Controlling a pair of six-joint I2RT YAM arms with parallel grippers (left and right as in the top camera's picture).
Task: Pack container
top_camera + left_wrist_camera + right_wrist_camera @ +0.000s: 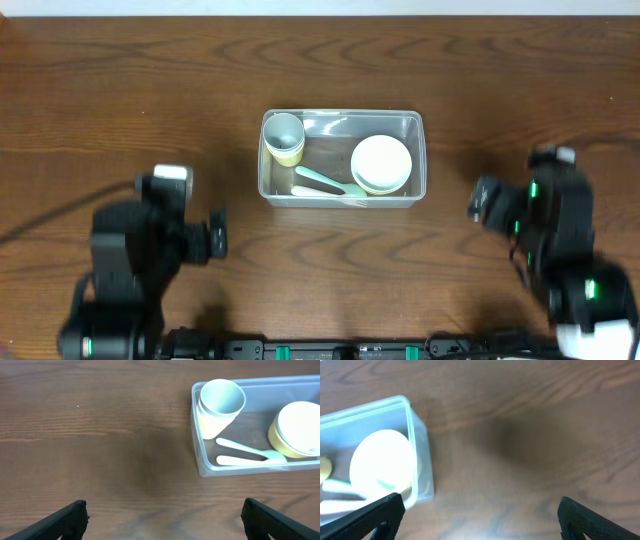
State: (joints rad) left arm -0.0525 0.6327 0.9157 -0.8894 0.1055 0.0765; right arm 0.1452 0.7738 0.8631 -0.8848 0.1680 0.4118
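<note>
mid-worktop, twd far edge: container [341,158], long axis l-r, holds cups, bowls, spoons | left gripper [165,515] spread wide, empty, near front-left corner | right gripper [480,515] spread wide, empty, by right edge | neither clearly nearer

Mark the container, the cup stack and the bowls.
container [418,125], overhead view, right rim corner.
cup stack [222,397], left wrist view, inside the top cup's mouth.
bowls [381,161], overhead view, centre of the top white bowl.
</note>
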